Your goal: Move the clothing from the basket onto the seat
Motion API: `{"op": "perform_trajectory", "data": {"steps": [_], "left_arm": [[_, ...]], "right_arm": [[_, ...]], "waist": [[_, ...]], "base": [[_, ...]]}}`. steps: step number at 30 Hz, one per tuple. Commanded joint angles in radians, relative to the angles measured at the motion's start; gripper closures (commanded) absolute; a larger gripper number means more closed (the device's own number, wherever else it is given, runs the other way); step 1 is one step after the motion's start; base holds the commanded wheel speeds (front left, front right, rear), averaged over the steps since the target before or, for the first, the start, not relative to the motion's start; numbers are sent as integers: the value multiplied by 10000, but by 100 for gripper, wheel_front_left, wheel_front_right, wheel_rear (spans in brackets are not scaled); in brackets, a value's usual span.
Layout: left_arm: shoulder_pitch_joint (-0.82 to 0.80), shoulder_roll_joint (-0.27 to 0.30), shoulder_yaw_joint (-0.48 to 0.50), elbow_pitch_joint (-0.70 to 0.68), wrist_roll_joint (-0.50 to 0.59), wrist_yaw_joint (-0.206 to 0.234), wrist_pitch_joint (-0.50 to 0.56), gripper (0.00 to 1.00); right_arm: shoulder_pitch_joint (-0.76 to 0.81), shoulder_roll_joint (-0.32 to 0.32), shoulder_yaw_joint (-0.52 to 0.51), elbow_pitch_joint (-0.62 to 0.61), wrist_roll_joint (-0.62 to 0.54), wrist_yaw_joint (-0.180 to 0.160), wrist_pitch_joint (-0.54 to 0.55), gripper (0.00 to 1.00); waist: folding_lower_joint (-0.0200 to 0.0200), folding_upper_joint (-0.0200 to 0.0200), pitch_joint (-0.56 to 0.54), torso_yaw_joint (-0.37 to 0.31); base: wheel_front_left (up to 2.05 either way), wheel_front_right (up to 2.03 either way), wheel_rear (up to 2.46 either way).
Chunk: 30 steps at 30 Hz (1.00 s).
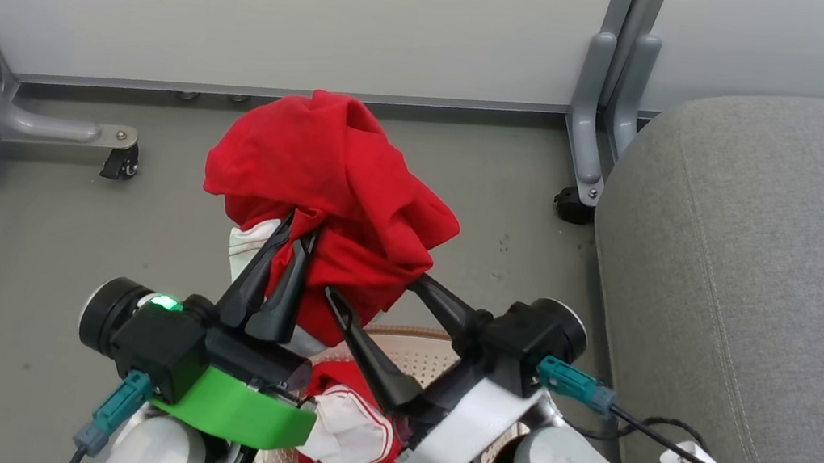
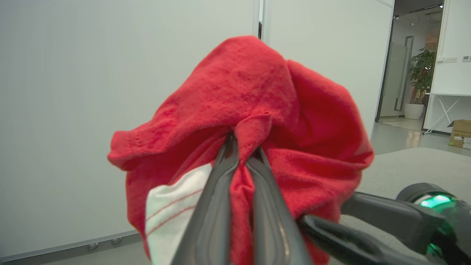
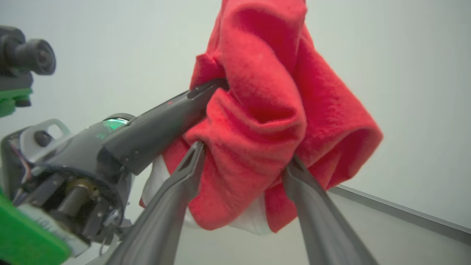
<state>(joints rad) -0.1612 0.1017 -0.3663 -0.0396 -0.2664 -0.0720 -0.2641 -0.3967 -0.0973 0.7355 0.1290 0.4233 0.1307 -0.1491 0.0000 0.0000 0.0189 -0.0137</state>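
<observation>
1. Striped red-and-white garment [image 1: 348, 438]: lies in the basket [image 1: 436, 343], not yet moved.
2. Basket: cream perforated plastic with a woven-look rim, largely hidden behind the two arms.
3. Left gripper [image 1: 300, 229]: above the basket, fingers clenched on one narrow fold of the plain red garment [image 1: 332, 162]. Risk: so slim a pinch may slip under the cloth's weight. The garment would then drop back into the basket or onto the floor [image 1: 50, 251] beside it.
4. Right gripper [image 1: 374, 285]: above the basket, fingers spread wide and straddling the garment's lower bunch. The tips touch the cloth but are not closed on it. Risk: a tip may snag the cloth and drag it out of the left pinch if the arms part.
5. Plain red garment: has a white cuff and hangs bunched, clear above the basket.
6. Seat [image 1: 765, 276]: grey cushion, right of the basket. Risk: a trailing hem may catch its edge, so the garment falls short.
</observation>
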Motion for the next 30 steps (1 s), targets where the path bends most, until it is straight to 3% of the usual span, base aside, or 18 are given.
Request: {"op": "perform_trajectory", "data": {"steps": [1,4,5,6,7,28,30], "left_arm": [[-214,-41,-28,-25,57,-59,-4,100],[-260,-27,-48,-16,65,-85,-4,100],[-260,-29,-47,-13,66,-89,-4,100],[-252,-37,-46,-10,55,-85,-4,100],[-246,-42,-47,-7,43,-90,-4,100],[-146,13,-46,151,-29,-51,-4,100],[-123,7,-46,172,-59,-4,6,20]], "right_arm": [[-271,59,147,235,69,1,-51,0],[-706,142,404,774,223,1,-203,0],[-812,168,493,931,303,1,-208,27],[-946,198,586,1099,364,1,-246,70],[-1039,214,645,1212,414,1,-288,100],[-1819,316,1165,2449,923,-1,-927,100],[-1858,289,1153,2514,926,-1,-945,100]], "waist": [[0,0,15,30],[0,0,34,59],[0,0,33,63],[0,0,27,71],[0,0,25,76],[0,0,-22,30],[0,0,-12,41]], "base": [[0,0,0],[0,0,0],[0,0,0],[0,0,0],[0,0,0],[0,0,0],[0,0,0]]}}
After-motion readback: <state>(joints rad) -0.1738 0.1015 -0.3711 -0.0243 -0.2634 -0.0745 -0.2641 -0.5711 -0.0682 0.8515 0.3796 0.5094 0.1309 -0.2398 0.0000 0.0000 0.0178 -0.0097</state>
